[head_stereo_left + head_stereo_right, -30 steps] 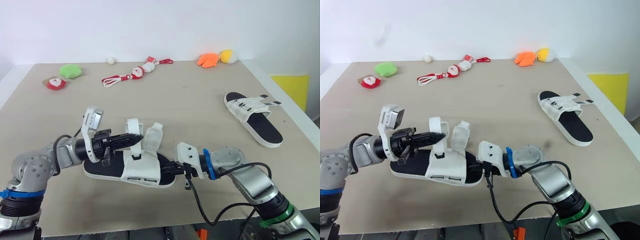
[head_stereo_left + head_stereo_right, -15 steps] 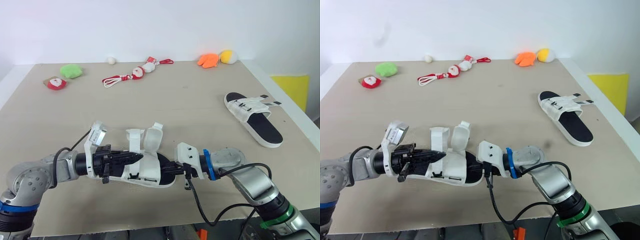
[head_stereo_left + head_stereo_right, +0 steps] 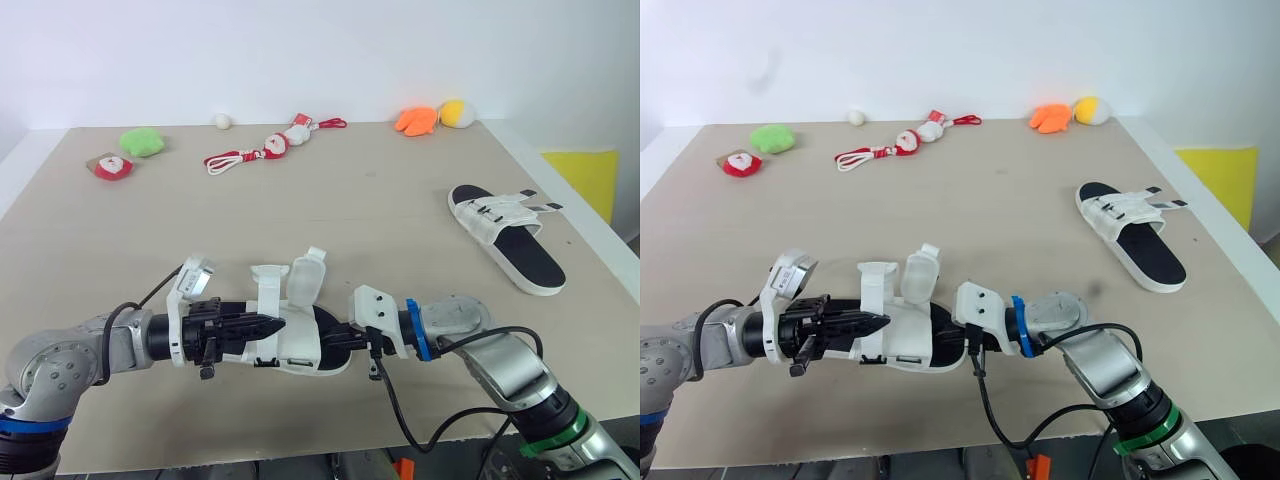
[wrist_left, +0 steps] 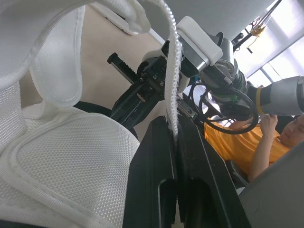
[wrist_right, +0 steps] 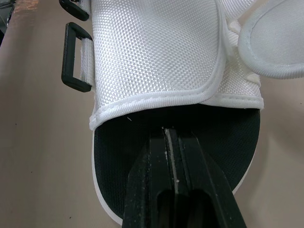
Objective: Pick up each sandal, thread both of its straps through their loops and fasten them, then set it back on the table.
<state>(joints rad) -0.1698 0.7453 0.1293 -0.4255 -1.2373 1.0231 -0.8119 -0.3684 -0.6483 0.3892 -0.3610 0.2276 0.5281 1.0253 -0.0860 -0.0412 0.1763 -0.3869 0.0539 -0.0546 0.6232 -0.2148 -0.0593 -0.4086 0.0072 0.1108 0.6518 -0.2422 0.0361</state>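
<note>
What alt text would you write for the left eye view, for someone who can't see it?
Two robot arms hold a black-soled white sandal at the front of a table: the left hand pinches a strap, the right hand presses on the sole's end. A second sandal lies to the right; toys line the far edge.

The sandal has a white woven-mesh cloth upper and matt black footbed.

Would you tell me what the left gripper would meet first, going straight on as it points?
Most likely the right gripper and its arm, at the far end of the near black-soled sandal, whose open white strap the left gripper pinches. Depth is unclear, though.
</note>
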